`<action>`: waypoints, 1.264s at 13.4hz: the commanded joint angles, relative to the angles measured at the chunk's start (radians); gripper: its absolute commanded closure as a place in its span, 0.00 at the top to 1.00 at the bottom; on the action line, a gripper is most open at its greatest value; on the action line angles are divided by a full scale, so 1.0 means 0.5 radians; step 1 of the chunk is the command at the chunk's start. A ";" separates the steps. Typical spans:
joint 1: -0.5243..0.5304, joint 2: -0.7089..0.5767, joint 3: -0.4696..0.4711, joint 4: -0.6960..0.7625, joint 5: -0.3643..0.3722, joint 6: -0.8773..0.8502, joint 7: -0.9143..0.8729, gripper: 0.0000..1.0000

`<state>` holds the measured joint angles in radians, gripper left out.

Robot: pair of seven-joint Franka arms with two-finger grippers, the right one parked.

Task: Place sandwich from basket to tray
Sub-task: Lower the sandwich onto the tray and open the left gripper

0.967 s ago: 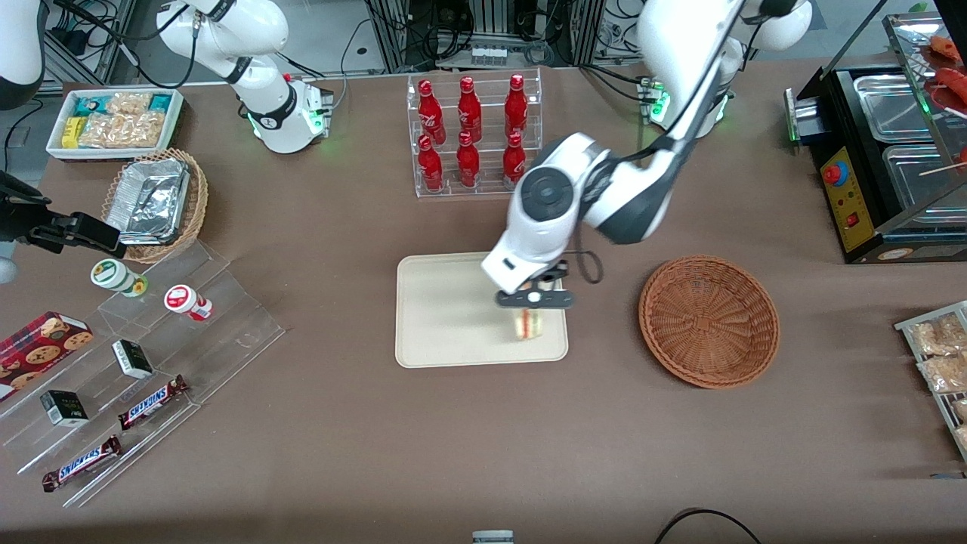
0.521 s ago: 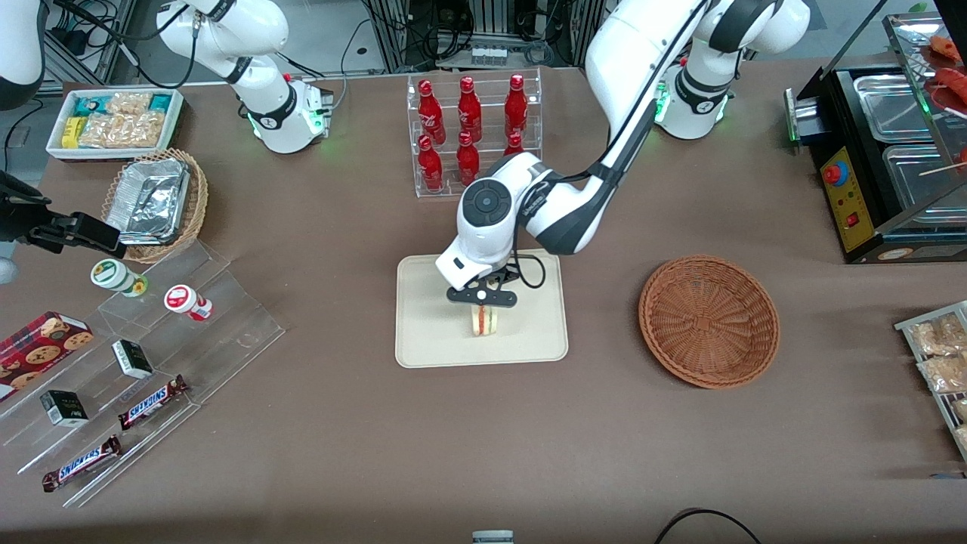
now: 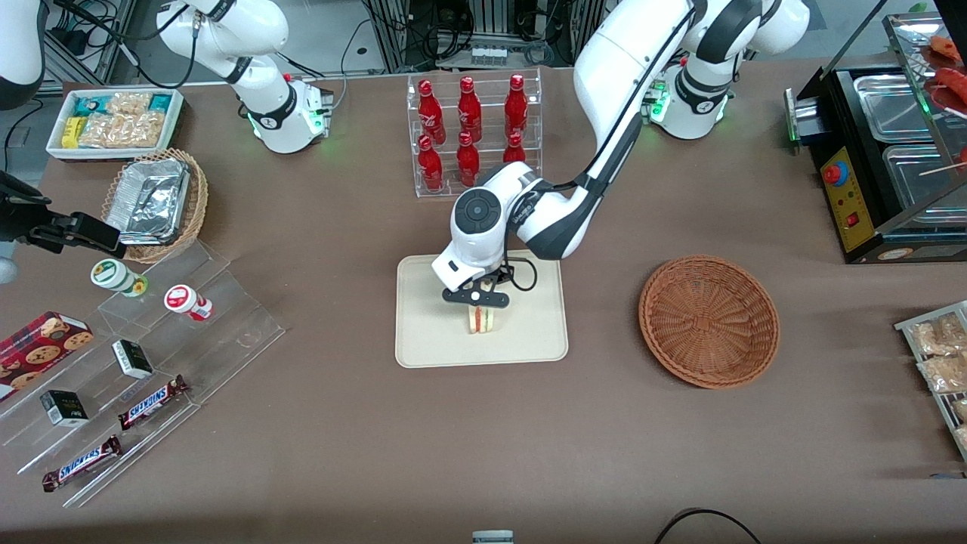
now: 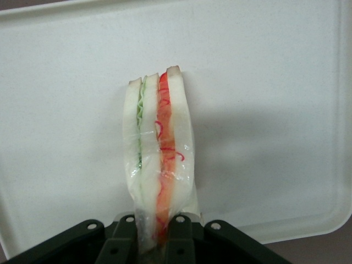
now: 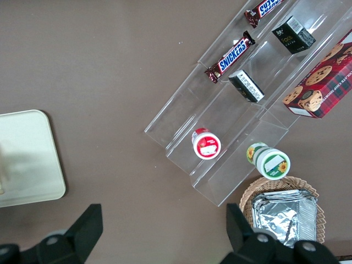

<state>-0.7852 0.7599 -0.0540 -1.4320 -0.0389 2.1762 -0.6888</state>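
Observation:
The sandwich [image 3: 482, 320] [image 4: 158, 148], a wrapped wedge of pale bread with green and red filling, stands on edge over the middle of the cream tray [image 3: 430, 340] [image 4: 264, 110]. My gripper [image 3: 479, 301] [image 4: 155, 234] is shut on the sandwich, its two black fingers [image 4: 181, 236] pinching the wrapped end. Whether the sandwich's lower edge touches the tray I cannot tell. The reddish-brown basket [image 3: 709, 320] sits beside the tray toward the working arm's end and holds nothing. A corner of the tray [image 5: 33, 165] also shows in the right wrist view.
A clear rack of red bottles [image 3: 472, 132] stands farther from the front camera than the tray. Clear stepped shelves [image 3: 151, 363] with chocolate bars and small cups lie toward the parked arm's end, beside a tan basket of foil trays [image 3: 155, 200]. A black food warmer [image 3: 876, 151] stands at the working arm's end.
My gripper carried the sandwich from the tray's edge nearest the basket to over the tray's middle, then slowed and shifted only slightly. It stays shut on the sandwich.

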 commanded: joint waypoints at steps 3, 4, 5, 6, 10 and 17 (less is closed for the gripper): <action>-0.065 0.066 0.034 0.072 -0.002 0.013 -0.028 0.00; -0.065 0.066 0.034 0.072 -0.002 0.013 -0.028 0.32; -0.065 0.063 0.034 0.072 0.001 0.010 -0.028 0.63; -0.062 0.054 0.040 0.075 0.001 0.010 -0.028 0.99; -0.037 -0.068 0.062 0.075 -0.005 -0.014 -0.031 1.00; 0.144 -0.614 0.151 0.066 -0.033 -0.529 -0.024 1.00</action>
<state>-0.7388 0.5499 0.0212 -1.3694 -0.0395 1.9932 -0.6948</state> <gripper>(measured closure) 0.000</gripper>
